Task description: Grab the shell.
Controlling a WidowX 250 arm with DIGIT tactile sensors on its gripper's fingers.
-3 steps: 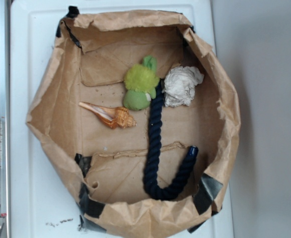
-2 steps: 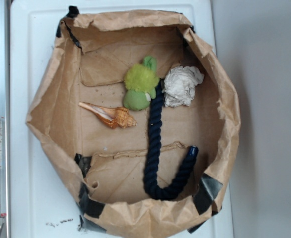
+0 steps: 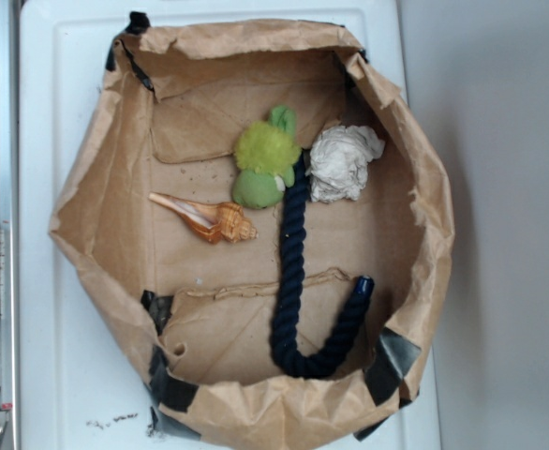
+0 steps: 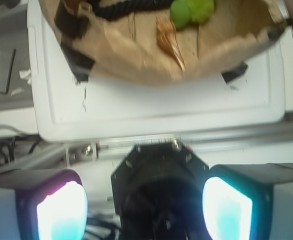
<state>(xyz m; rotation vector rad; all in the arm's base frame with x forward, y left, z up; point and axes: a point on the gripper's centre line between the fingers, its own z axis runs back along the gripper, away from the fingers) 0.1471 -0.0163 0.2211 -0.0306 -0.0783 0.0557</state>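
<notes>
Seen from the exterior view: a brown paper bag (image 3: 96, 234) folded down into a shallow tray, patched with black tape at the corners, resting on a white table (image 3: 59, 375). On the bag's floor, left of centre, the shell (image 3: 209, 218), orange-tan and knobbly at its right end, tapering to a pale cream tip pointing up and to the left, lying flat and touching nothing else. Just to its upper right, a fuzzy green plush toy (image 3: 263, 161), apart from the shell by a small gap. Right of the toy, a crumpled white paper ball (image 3: 343, 161). Between and below those 2, a dark navy rope (image 3: 291, 272) running down from beside the toy and hooking rightward into a J near the bag's lower wall, its capped end turned upward. In the wrist view, looking across the table toward the bag: the shell (image 4: 169, 42) visible over the near paper wall, pointed tip toward the camera, with the green toy (image 4: 191, 11) behind and to the right and the rope (image 4: 121, 9) behind and to the left. In the foreground, the claw (image 4: 145, 205) spread wide and holding nothing, its 2 glowing fingertips (image 4: 61, 210) at the bottom corners of the view with a broad gap between them, well back from the bag and well apart from the shell. Claw out of sight in the exterior view.
</notes>
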